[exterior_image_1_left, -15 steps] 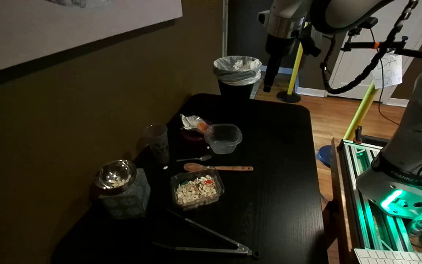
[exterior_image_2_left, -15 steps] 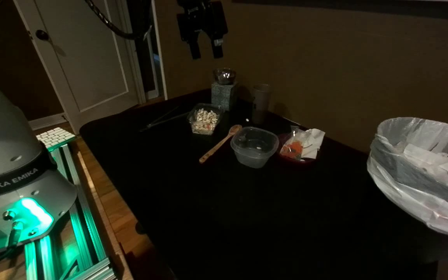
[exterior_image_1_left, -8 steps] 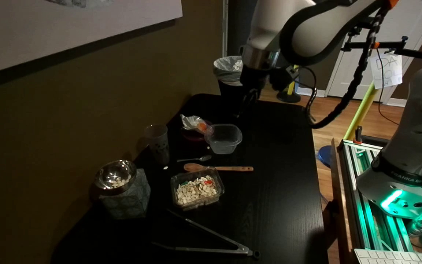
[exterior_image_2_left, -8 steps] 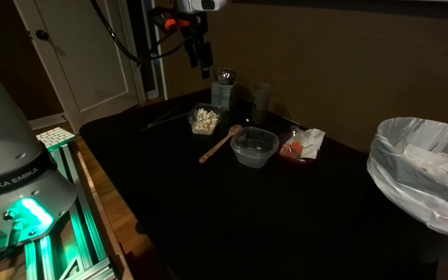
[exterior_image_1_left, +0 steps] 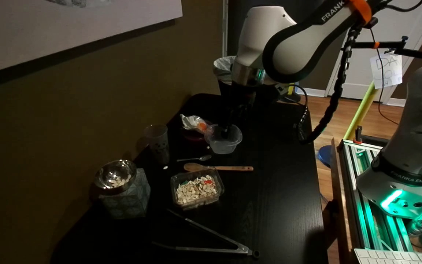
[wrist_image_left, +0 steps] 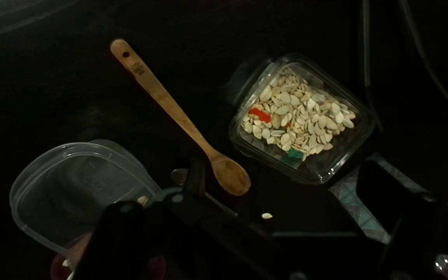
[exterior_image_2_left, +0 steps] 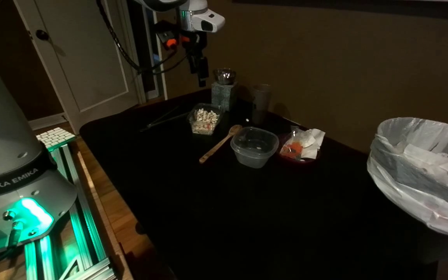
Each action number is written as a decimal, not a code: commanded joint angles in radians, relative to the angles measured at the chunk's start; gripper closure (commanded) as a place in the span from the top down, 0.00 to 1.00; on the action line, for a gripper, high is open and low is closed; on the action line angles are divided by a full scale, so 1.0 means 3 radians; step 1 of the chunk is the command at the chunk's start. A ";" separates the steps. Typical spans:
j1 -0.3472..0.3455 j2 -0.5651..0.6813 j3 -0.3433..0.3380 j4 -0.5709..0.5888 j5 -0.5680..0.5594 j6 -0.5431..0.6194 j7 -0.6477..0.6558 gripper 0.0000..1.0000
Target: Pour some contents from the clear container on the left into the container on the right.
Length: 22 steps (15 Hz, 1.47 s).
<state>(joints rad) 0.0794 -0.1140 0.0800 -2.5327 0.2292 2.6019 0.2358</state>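
A transparent tub of pale seeds with red and green bits shows in both exterior views (exterior_image_1_left: 200, 204) (exterior_image_2_left: 202, 131) and in the wrist view (wrist_image_left: 325, 171). An open transparent plastic container also shows in both exterior views (exterior_image_1_left: 224, 147) (exterior_image_2_left: 253, 158) and in the wrist view (wrist_image_left: 88, 179); a pale speck shows in it. My gripper (exterior_image_1_left: 227, 126) is in the air above the table, apart from both containers, and also shows in an exterior view (exterior_image_2_left: 202, 76). In the wrist view the gripper's fingers (wrist_image_left: 286, 175) are wide apart with nothing between them.
A wooden spoon (exterior_image_1_left: 233, 168) lies between the containers, a small metal spoon (exterior_image_1_left: 204, 158) beside it. Tongs (exterior_image_1_left: 211, 250) lie near the tub. A metal bowl (exterior_image_1_left: 115, 176) sits on a patterned box (exterior_image_1_left: 126, 201). A tall cup (exterior_image_1_left: 158, 145) and red dish (exterior_image_2_left: 298, 159) stand nearby.
My gripper has come down and further over the table, and has turned so that it is seen side-on in an exterior view. The containers and other objects have not moved.
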 commanded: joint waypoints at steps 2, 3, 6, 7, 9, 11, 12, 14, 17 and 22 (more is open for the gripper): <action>0.0025 0.0286 -0.0052 0.0018 0.0705 0.0461 0.0094 1.00; 0.0050 0.0406 -0.0038 0.0023 0.0892 0.0599 0.0110 1.00; 0.0100 0.0786 0.0074 0.0071 0.1453 0.1022 0.0210 1.00; 0.0135 0.0954 0.0134 0.0116 0.1677 0.1121 0.0233 1.00; 0.0135 0.1231 0.0286 0.0221 0.2128 0.1265 0.0225 1.00; 0.0171 0.1441 0.0242 0.0262 0.2114 0.1365 0.0504 1.00; 0.0149 0.1187 0.0245 0.0121 0.1989 0.1265 0.0335 1.00; 0.0160 0.1373 0.0244 0.0189 0.2017 0.1327 0.0448 1.00; 0.0075 0.1522 0.0306 0.0338 0.2066 0.1217 0.0329 1.00; 0.0096 0.1782 0.0245 0.0538 0.1901 0.0861 0.0288 0.89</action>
<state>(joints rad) 0.1147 0.3569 0.1605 -2.4221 0.8300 2.9146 0.3335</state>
